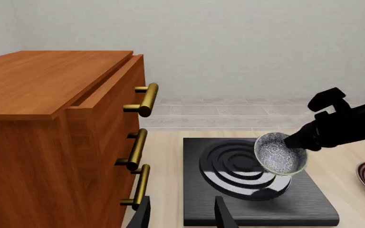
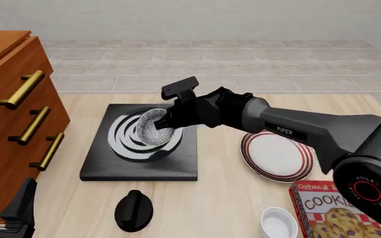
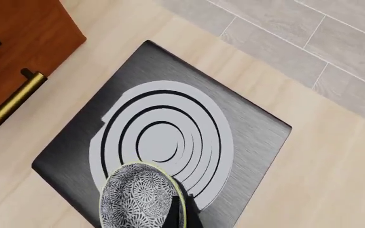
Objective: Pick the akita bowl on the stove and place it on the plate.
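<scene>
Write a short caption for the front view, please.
Right gripper tilts the bowl over the stove.

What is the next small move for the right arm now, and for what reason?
Probably carry the akita bowl toward the robot's right, over to the plate. The right gripper is pinching its rim, and the bowl hangs tilted above the stove rather than sitting flat on the burner rings. The plate lies bare beside the stove.

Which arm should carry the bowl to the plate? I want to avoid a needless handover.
The right one. Its gripper already pinches the rim of the akita bowl, tilted over the stove, and the plate lies on that arm's side. The left gripper waits open near the drawers, far from both.
</scene>
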